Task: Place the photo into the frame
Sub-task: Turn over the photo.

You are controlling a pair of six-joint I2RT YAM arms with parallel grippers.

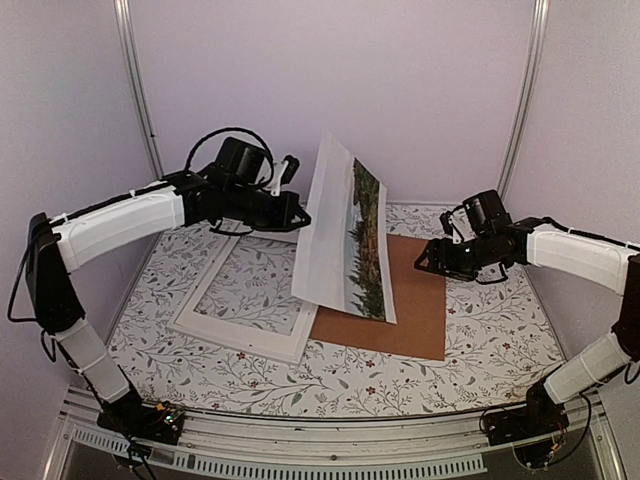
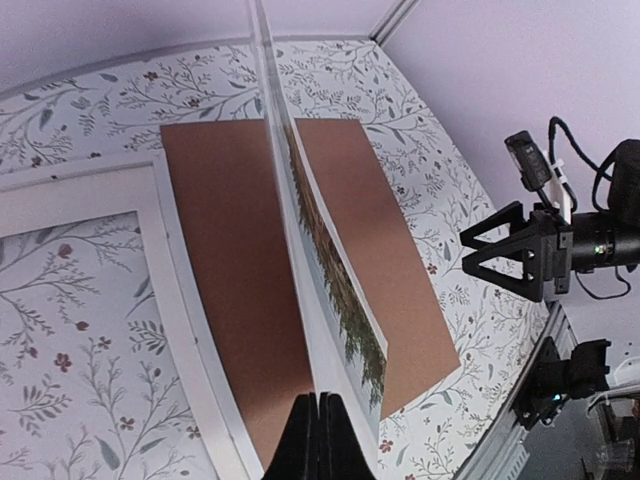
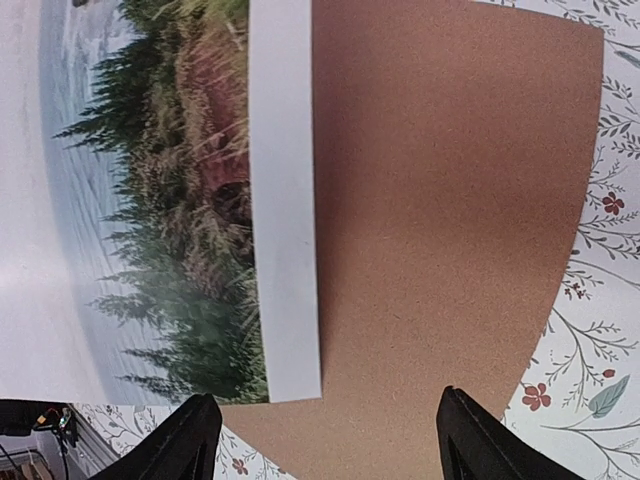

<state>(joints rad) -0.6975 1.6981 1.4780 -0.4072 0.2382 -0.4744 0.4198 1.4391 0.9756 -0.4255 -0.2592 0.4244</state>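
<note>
Above backing panel (image 1: 420,310) | left gripper (image 2: 318,425) clamped on tilted photo (image 1: 332,238) | right gripper (image 3: 325,428) jaws apart

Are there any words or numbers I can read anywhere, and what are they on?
None to read. The white-bordered landscape photo shows only trees and water; the brown hardboard panel and thin white frame are blank; the flowery tablecloth has only leaves and flowers.

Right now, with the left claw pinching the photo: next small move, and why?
Probably swing the left claw leftward and tip the photo flatter over the frame. The photo hangs steeply tilted, mostly above the brown backing panel, not the frame; the right claw is open and clear of it.
</note>
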